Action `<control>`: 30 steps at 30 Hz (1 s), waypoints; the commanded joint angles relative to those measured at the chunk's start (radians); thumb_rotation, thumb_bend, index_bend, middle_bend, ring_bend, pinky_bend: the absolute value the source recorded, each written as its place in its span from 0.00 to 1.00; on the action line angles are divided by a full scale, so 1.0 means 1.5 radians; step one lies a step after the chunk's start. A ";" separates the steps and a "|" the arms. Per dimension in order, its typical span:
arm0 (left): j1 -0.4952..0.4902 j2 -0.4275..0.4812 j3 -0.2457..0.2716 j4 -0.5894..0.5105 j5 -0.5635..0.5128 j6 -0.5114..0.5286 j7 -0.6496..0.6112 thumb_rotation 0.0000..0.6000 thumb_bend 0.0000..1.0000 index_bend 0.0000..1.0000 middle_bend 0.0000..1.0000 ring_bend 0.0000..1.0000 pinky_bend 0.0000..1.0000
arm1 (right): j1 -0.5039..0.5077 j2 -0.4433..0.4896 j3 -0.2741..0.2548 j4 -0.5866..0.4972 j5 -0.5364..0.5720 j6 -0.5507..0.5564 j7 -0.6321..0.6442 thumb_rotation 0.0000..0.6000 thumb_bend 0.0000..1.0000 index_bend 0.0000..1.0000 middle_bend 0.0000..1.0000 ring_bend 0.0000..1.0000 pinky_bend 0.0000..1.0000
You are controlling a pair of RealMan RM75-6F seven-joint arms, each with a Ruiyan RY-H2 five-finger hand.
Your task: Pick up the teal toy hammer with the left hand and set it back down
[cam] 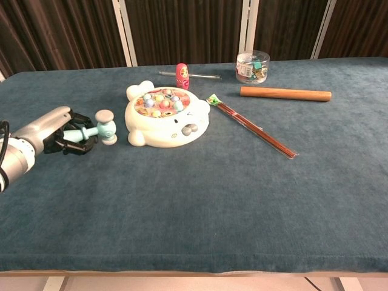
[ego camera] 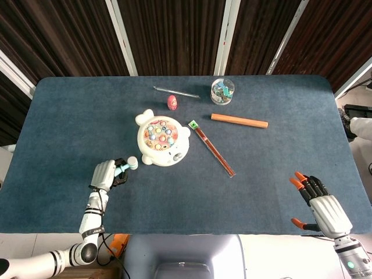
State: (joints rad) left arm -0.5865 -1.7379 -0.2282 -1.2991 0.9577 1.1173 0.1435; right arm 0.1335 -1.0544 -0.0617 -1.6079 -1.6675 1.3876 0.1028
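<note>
Head view: left robot hand (ego camera: pixel 106 174) clamped on teal toy hammer (ego camera: pixel 127 166), low over the tabletop (ego camera: pixel 70 128), just left of the white whack-a-mole toy (ego camera: pixel 162 139). Right robot hand (ego camera: pixel 323 209) idle, fingers apart.

Chest view: hammer head at the cloth (contact unclear). Set-down step; next, lower fully and release.

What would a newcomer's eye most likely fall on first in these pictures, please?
Probably the white bear-shaped peg toy with its colourful pegs, near the middle of the blue table. Next, the left hand to its left, gripping the teal toy hammer by the handle, low over the cloth.
</note>
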 commanded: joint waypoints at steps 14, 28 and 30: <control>0.016 -0.045 -0.015 0.097 -0.004 -0.063 -0.037 1.00 0.83 0.73 0.45 0.31 0.31 | 0.001 0.001 0.001 0.000 0.004 -0.001 0.001 1.00 0.27 0.00 0.00 0.00 0.00; 0.016 -0.041 0.003 0.132 0.052 -0.055 -0.029 1.00 0.62 0.61 0.26 0.15 0.17 | 0.005 0.003 -0.005 -0.003 0.001 -0.010 0.001 1.00 0.27 0.00 0.00 0.00 0.00; 0.017 -0.048 0.011 0.151 0.072 -0.046 -0.034 1.00 0.62 0.58 0.25 0.14 0.16 | 0.005 0.002 -0.006 -0.002 0.001 -0.012 -0.002 1.00 0.27 0.00 0.00 0.00 0.00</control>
State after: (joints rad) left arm -0.5636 -1.8001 -0.2251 -1.0960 1.0416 1.0344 0.1000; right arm 0.1413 -1.0512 -0.0700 -1.6116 -1.6664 1.3703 0.1003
